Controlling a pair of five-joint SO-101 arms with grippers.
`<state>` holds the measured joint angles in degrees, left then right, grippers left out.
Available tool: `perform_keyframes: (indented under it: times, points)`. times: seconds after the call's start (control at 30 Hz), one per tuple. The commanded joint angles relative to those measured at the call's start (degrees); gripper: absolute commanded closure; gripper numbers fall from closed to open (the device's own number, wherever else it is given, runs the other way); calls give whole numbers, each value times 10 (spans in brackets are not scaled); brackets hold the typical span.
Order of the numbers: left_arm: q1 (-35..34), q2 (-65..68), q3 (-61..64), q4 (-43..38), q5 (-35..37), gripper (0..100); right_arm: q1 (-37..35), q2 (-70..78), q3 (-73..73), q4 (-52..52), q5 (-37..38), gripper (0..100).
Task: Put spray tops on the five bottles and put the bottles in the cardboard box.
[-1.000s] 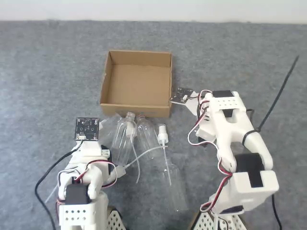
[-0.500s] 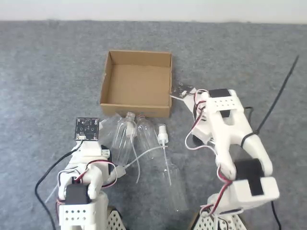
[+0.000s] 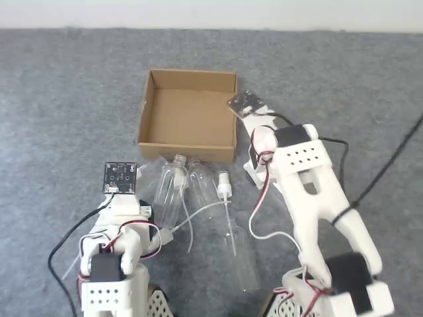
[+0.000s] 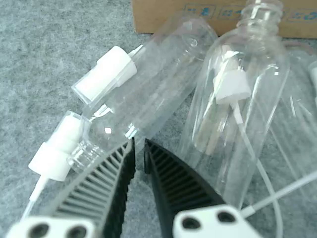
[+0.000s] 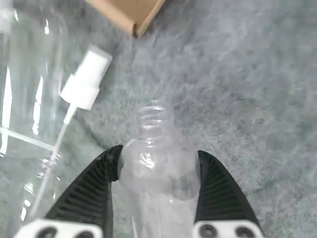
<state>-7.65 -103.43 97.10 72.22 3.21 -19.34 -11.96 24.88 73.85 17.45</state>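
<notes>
Gripping a clear, topless bottle (image 5: 153, 130) at its shoulder, the right gripper (image 5: 158, 159) has one jaw on each side of it, near the front right corner of the box (image 3: 185, 150). The box sits open toward the far edge of the table (image 3: 66, 79), about midway along. The left gripper (image 4: 139, 147) is all but closed on nothing (a thin slit between the jaws), its tips just beside a lying bottle (image 4: 153, 91) with a white top at its neck. A loose spray top (image 3: 225, 185) lies before the box.
</notes>
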Motion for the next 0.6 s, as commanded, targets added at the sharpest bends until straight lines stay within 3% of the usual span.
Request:
perform_keyframes:
  times: [0.0, 0.57]
  points:
    - [-2, -11, -6, 2, -2, 964, -6, -82, -3, 5, -40, 950]
    - [-2, -11, -6, 2, -2, 964, -5, -324, 92, -1, -101, 950]
